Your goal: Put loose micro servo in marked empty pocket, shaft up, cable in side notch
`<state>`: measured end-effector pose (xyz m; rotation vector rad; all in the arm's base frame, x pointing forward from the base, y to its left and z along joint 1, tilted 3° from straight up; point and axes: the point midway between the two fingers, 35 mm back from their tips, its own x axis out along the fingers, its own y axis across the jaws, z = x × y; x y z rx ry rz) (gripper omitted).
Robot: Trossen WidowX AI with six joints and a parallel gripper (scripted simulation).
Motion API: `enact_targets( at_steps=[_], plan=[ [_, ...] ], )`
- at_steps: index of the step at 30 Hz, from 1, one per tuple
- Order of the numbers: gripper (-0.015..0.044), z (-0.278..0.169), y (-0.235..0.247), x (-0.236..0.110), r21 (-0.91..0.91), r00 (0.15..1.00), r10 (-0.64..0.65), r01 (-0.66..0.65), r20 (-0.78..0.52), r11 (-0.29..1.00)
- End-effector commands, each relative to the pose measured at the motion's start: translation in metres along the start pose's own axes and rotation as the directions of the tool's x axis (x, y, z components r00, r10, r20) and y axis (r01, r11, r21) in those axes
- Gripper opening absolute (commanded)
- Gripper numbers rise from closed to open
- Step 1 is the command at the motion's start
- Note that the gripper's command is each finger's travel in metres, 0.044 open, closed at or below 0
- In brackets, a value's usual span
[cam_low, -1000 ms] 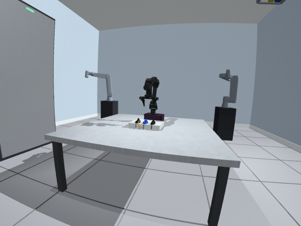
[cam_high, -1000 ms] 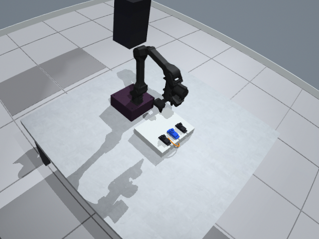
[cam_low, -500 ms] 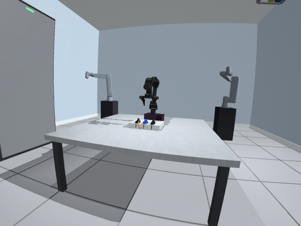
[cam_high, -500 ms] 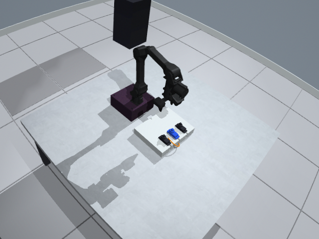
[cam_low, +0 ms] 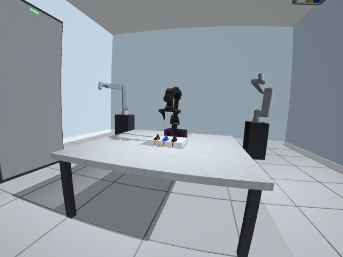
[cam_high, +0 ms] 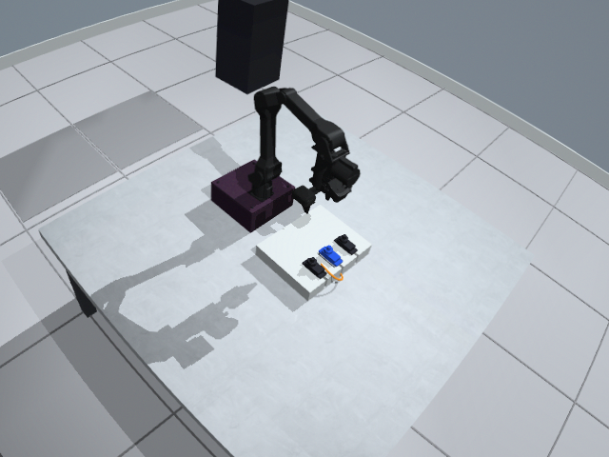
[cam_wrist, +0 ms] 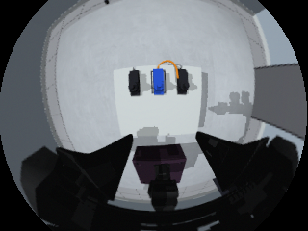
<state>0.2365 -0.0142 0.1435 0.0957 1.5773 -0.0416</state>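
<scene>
Landmark: white deck block (cam_high: pixel 287 250) on the table (cam_high: pixel 343 373). Left to right, top view:

- Purple base box (cam_high: pixel 236 196) just off the deck's rear-left corner, black arm (cam_high: pixel 314 125) rising from it and folded back over.
- Gripper (cam_high: pixel 322 191) hanging above the deck's rear edge, jaws spread wide, nothing between them. Well apart from the servo row, raised high over the deck in the exterior view (cam_low: pixel 169 112).
- Row of three servos along the deck's front edge: black servo (cam_high: pixel 311 266) at the left end, blue micro servo (cam_high: pixel 329 254) in the middle pocket, second black servo (cam_high: pixel 345 244) at the right end.
- Blue servo sitting low in the deck, level with its black neighbours. Ears flat or not: too small to tell. Shaft direction: likewise unclear.
- Orange cable (cam_high: pixel 334 276) looping out from the blue servo over the deck's front edge, towards the left black servo. In the notch or not: cannot tell.

Wrist view: deck (cam_wrist: pixel 144 112) straight ahead, blue servo (cam_wrist: pixel 158 81) between the two black ones, cable (cam_wrist: pixel 168 64) arcing off its far side. Dark fingers far apart at the lower frame edges.
</scene>
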Motion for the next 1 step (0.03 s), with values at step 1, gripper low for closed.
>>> enact_targets(
  at_steps=[1],
  plan=[
    [0.044, -0.0004, -0.0001, -0.0005, -0.004, 1.0, 0.0, 0.0, -0.001, 1.0]
  ],
)
